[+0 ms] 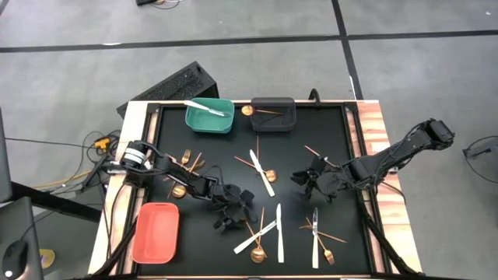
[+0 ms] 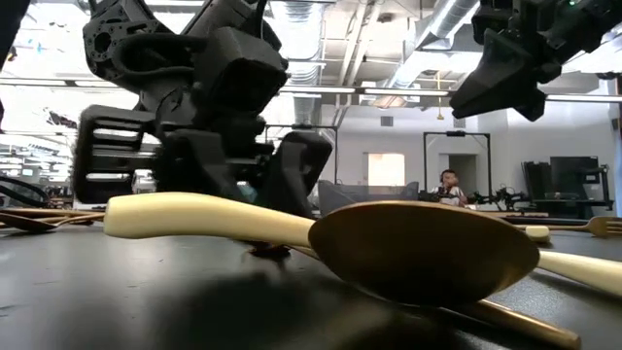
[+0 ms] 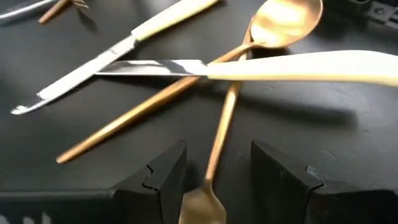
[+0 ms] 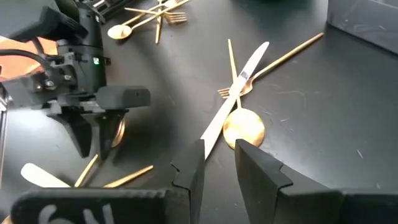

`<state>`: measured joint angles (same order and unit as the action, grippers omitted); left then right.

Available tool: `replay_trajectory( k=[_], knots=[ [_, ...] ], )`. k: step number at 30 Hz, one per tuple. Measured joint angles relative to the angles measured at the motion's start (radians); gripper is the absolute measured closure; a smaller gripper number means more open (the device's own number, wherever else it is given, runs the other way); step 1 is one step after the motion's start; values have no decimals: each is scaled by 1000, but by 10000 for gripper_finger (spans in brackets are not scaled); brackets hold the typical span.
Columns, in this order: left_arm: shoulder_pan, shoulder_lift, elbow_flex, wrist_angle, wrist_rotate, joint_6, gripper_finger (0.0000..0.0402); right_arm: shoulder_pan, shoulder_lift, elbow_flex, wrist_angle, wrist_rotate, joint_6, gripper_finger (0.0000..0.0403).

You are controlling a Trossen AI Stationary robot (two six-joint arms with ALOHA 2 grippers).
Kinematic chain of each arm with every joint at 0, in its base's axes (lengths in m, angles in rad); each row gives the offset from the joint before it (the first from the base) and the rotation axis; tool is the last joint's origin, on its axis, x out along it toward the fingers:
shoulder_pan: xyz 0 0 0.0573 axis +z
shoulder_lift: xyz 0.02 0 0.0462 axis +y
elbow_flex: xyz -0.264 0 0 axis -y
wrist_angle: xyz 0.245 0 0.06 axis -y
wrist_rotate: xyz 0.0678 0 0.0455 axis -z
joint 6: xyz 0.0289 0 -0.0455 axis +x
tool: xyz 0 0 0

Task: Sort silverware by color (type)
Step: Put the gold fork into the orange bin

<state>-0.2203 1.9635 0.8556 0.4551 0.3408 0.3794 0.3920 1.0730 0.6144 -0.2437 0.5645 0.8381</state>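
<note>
In the left wrist view my left gripper (image 3: 214,163) is open low over the black mat, its fingers on either side of the bowl end of a gold spoon (image 3: 221,134). The spoon's handle runs under a white-handled knife (image 3: 298,65) beside another gold spoon (image 3: 283,22). In the high view this gripper (image 1: 230,211) is at the edge of the near-centre pile (image 1: 261,236). My right gripper (image 1: 314,183) hangs open above the mat with nothing between its fingers; ahead of it (image 4: 217,158) lie a knife (image 4: 239,93) and a gold spoon (image 4: 244,130).
At the far edge stand a teal bin (image 1: 204,123) holding a white knife and a dark grey bin (image 1: 274,122) holding a gold spoon. A salmon bin (image 1: 156,232) sits near left. Gold forks (image 1: 187,160) and more knives (image 1: 314,233) lie scattered on the mat.
</note>
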Motion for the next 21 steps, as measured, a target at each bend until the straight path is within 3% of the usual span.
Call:
replay_trajectory(
  k=[3,13,17,21],
  knots=[
    [2,6,1,3,-61,-56,255,1,0,0,-7,2,-1,286],
    [6,18,3,-7,-43,-83,391,10,0,0,11,14,0,286],
    [5,13,3,-16,-67,-115,397,23,0,0,13,40,-1,286],
    [5,-57,0,-128,-95,-162,399,24,0,0,14,48,-5,286]
  ],
)
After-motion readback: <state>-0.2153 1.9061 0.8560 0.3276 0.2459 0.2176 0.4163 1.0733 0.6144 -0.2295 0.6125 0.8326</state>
